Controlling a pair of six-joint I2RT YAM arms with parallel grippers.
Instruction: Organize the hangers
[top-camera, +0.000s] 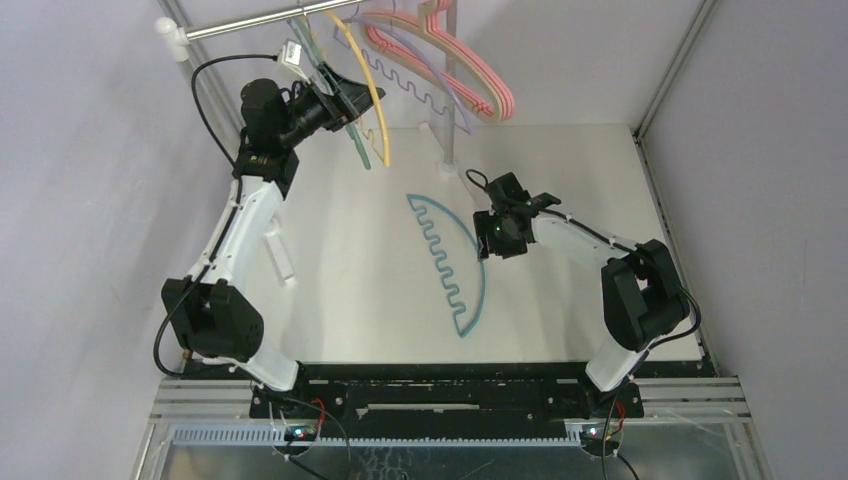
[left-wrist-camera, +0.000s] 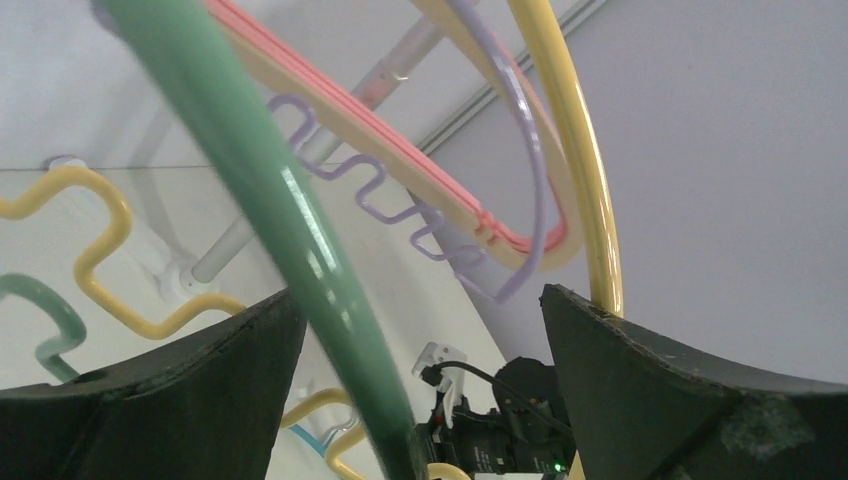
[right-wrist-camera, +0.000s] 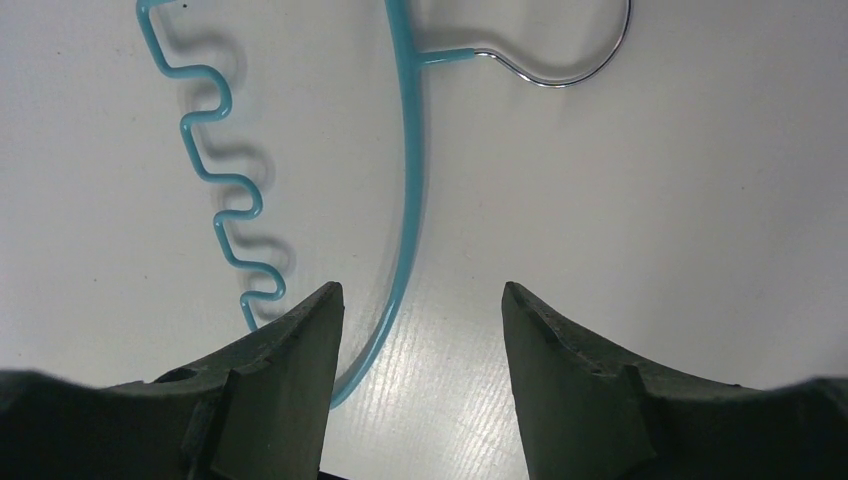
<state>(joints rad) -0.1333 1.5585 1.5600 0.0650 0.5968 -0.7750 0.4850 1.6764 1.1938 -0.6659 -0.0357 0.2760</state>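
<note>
Left tool (left-wrist-camera: 418, 305) astride glossy green hanger (left-wrist-camera: 295, 230)

A teal hanger (top-camera: 445, 262) lies flat on the bench (top-camera: 350, 270), the right hand (top-camera: 522, 198) just beside it. The left hand (top-camera: 338, 100) is raised at the green hanger (top-camera: 357, 140) by the silver rail (top-camera: 260, 22).

White table (top-camera: 560, 330): one teal hanger (right-wrist-camera: 408, 180) lies flat near the centre, wavy bar on its left side.
</note>
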